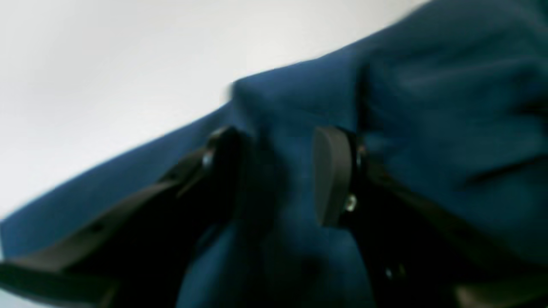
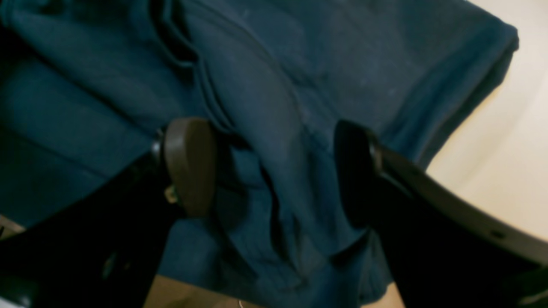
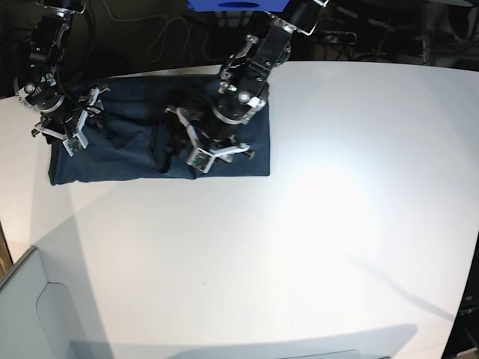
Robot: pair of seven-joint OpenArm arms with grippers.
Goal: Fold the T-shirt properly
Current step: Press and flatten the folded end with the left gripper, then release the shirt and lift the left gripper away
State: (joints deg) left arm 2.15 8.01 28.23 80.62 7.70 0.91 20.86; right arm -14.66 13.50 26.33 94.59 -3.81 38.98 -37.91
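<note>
T-shirt (image 3: 150, 146) lies partly folded on the far left of the counter (image 3: 337, 224), long axis left-right; left gripper (image 1: 278, 175) over its middle and right gripper (image 2: 274, 171) over its end, both jaws apart, straddling raised folds, nothing clamped.

I work in what looks like a robotics lab: beneath my jaws spreads a broad, bare white tabletop (image 3: 337, 224), and beyond them loose black cables (image 3: 168, 37) trail across a dark, cluttered background of equipment.
</note>
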